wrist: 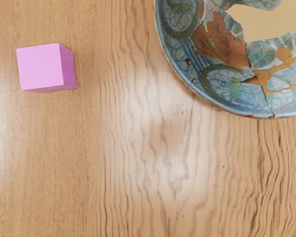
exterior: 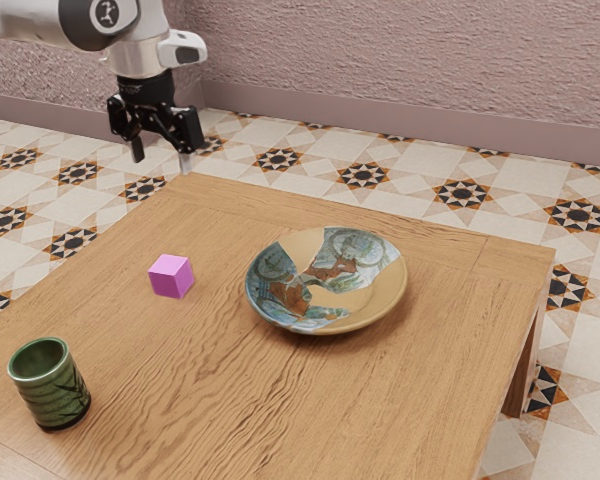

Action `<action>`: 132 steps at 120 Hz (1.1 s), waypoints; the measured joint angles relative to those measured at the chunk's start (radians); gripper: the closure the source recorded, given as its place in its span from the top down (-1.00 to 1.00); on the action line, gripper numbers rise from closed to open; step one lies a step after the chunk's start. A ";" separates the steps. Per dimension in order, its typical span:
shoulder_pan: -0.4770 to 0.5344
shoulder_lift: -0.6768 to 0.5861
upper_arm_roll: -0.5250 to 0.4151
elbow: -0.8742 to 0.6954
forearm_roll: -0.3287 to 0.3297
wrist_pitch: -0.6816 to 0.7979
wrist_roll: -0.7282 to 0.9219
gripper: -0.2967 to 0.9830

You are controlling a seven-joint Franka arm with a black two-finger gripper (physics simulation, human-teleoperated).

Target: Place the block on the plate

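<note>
Block [exterior: 170, 277] sat on the table [exterior: 260, 420], just off the plate [exterior: 378, 297] on its exterior view's left side, w/ bare wood btwn the two. Cup [exterior: 50, 386] stood on the same tabletop, nearer the cam & further to the exterior view's left, well apart from the plate. Floor [exterior: 410, 165] ran beyond the table, w/ the wall [exterior: 380, 60] behind.

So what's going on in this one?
Nothing is being handled at this moment. The robot arm hovers near the table's far edge with its fingers apart and nothing between them. The pink block, which is meant to go on the plate, sits on the bare wood beside the patterned plate, so the placing is not yet done. A green cup stands on the table too.
</note>
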 joint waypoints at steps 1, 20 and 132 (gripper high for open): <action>-0.001 0.000 0.000 0.000 0.000 0.000 0.000 0.54; -0.030 -0.003 -0.007 -0.002 0.008 -0.004 -0.002 0.54; 0.023 0.458 0.268 0.125 -0.095 0.157 0.055 0.54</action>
